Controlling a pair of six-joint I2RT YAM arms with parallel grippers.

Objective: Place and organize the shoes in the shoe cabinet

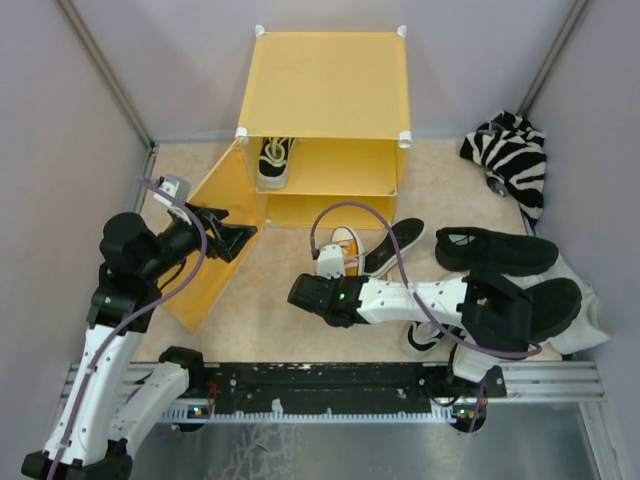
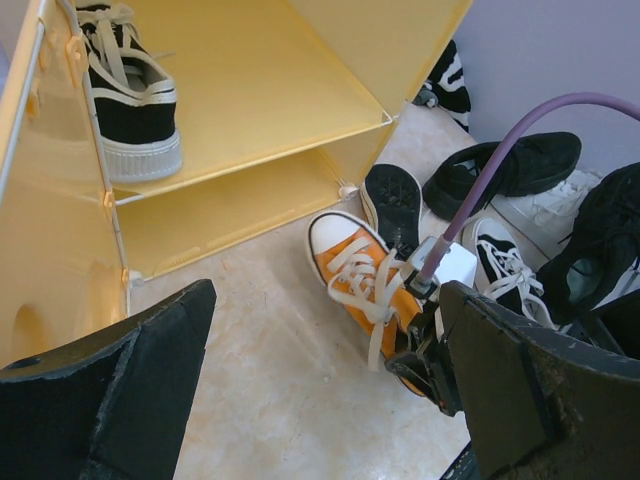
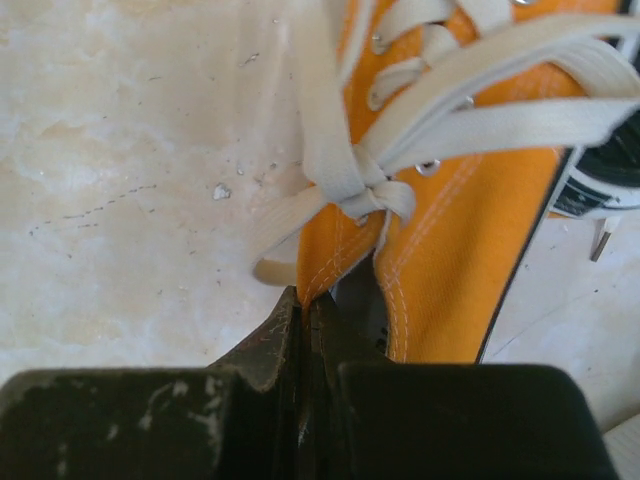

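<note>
Orange canvas sneaker [image 3: 470, 250], collar clamped in the tight-closed right tool [image 3: 306, 312]; left tool [image 2: 325, 310] gaping, empty.

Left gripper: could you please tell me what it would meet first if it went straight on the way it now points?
Likely the yellow rack ahead of the open left gripper; below lies the orange sneaker the right gripper holds. Depth is unclear.

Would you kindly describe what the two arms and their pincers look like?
The left arm and right arm have white links and black joints, each trailing a purple cable. The left pincer has broad, black, wedge-shaped fingers. The right pincer is black and scuffed; a small green light glows on its wrist.
</note>
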